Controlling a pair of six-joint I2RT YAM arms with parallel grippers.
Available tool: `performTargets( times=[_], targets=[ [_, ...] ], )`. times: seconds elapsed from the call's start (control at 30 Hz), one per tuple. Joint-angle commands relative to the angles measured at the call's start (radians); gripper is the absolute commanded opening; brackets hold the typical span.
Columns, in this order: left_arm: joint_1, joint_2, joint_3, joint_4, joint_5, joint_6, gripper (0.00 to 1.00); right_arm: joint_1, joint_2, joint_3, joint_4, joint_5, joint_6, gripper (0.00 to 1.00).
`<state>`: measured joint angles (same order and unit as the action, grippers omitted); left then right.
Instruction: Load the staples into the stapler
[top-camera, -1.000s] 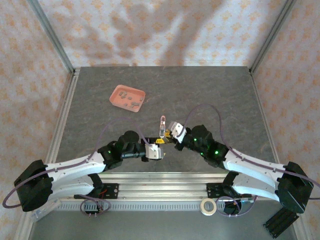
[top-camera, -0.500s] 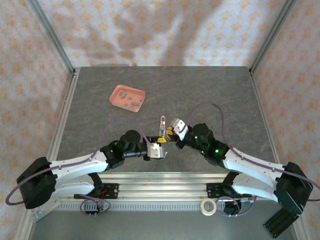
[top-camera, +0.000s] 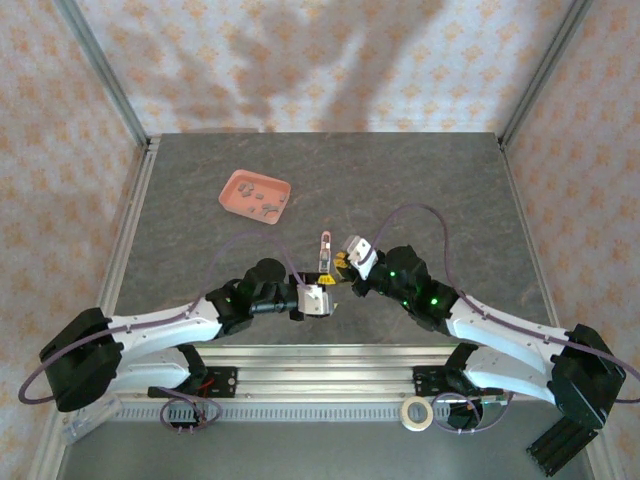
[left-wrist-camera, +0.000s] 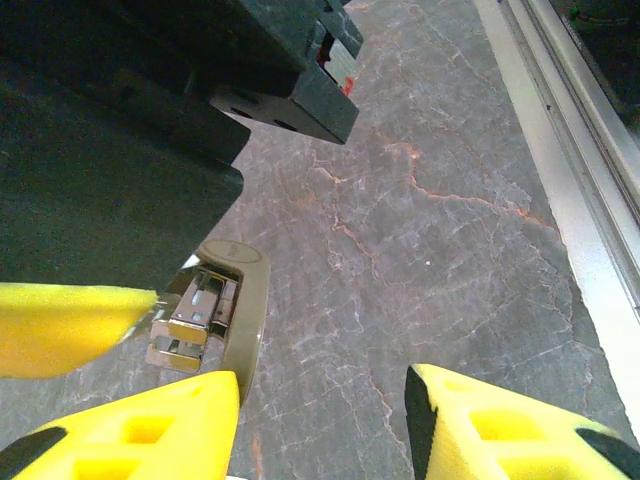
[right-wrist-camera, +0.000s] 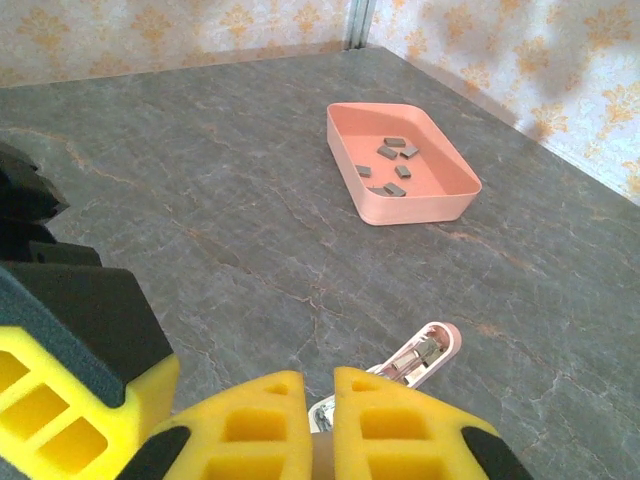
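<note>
Stapler (top-camera: 323, 250) lies mid-frame on the bench (top-camera: 450, 190), its near end well below the closed right gripper (right-wrist-camera: 318, 385). The left gripper (left-wrist-camera: 320, 385) stands half-spread and empty beside it. So thin a grip could slip, twisting it. Staples (top-camera: 265, 203) sit in the upper-left tray (top-camera: 240, 178).

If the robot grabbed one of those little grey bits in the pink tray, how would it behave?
The staples look tiny and flat, so they are probably very light and hard to pinch. They look like metal, so likely stiff yet slippery. They lie loose and scattered in the tray, so a nudge would probably just slide them.
</note>
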<state>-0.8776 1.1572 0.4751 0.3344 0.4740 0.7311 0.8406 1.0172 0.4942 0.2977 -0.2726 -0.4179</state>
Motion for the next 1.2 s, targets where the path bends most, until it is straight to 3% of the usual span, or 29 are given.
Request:
performTargets(
  times=[0.0, 0.43, 0.7, 0.9, 1.07, 1.17],
  targets=[
    [-0.010, 0.022, 0.020, 0.018, 0.025, -0.020, 0.48, 0.002, -0.010, 0.030, 0.100, -0.018, 0.037, 0.00],
    [-0.029, 0.144, -0.011, 0.170, 0.057, -0.098, 0.48, -0.001, -0.010, 0.027, 0.129, 0.007, 0.060, 0.00],
    [-0.031, 0.192, -0.073, 0.315, 0.009, -0.198, 0.48, -0.058, -0.016, 0.002, 0.191, -0.020, 0.138, 0.00],
    [-0.031, 0.190, -0.132, 0.518, -0.127, -0.463, 0.51, -0.071, -0.021, -0.014, 0.184, 0.000, 0.155, 0.00],
    [-0.031, 0.146, -0.085, 0.439, -0.264, -0.715, 0.52, -0.074, -0.022, -0.017, 0.188, 0.046, 0.232, 0.00],
    [-0.031, 0.138, -0.076, 0.450, -0.313, -0.842, 0.60, -0.074, -0.019, -0.020, 0.188, 0.054, 0.287, 0.00]
  ],
)
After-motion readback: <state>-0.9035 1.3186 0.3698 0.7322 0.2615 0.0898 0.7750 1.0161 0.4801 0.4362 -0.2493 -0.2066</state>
